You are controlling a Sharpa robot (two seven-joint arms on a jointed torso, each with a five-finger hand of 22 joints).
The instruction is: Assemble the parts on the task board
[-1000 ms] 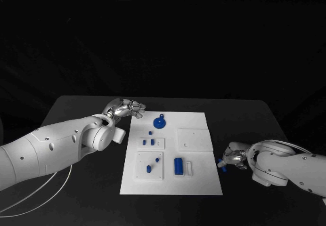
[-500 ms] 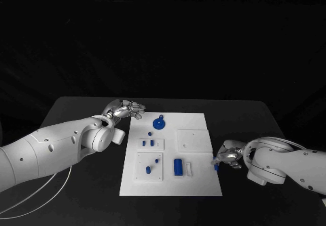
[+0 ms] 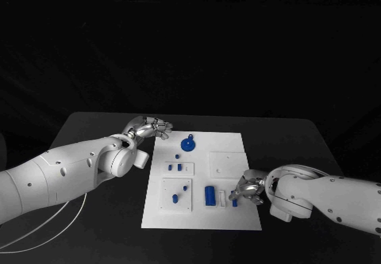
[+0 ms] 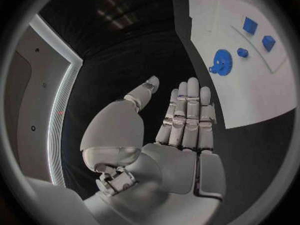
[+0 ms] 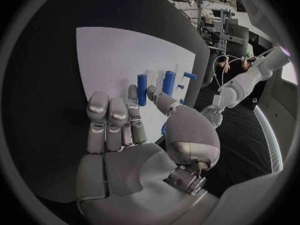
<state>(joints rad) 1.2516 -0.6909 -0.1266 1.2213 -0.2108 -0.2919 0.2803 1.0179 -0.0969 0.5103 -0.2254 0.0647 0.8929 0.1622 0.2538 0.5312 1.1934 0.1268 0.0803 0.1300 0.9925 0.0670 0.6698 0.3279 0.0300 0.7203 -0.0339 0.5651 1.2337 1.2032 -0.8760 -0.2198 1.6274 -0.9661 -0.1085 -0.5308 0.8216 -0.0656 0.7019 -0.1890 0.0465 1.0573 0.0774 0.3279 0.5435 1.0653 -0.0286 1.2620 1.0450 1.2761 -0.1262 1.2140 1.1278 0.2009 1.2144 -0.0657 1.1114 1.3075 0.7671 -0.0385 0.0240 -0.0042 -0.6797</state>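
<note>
— What changed? The right hand point(image 3: 247, 192) had moved in from the worktop point(image 3: 95, 126) onto the task board point(image 3: 226, 220)'s near right edge, pinching a small blue part point(image 5: 142, 89) beside the blue cylinder point(image 3: 210, 194).

— And the left hand point(image 3: 148, 128)? Empty, fingers loosely extended, off the board's far corner; it was idle.

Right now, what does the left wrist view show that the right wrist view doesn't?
Left wrist view adds: the blue gear and the small blue parts near it, past the empty, open left robot hand. Right wrist view adds: the right robot hand pinching a blue part, with a blue cylinder beyond. Both: the white task board.
</note>
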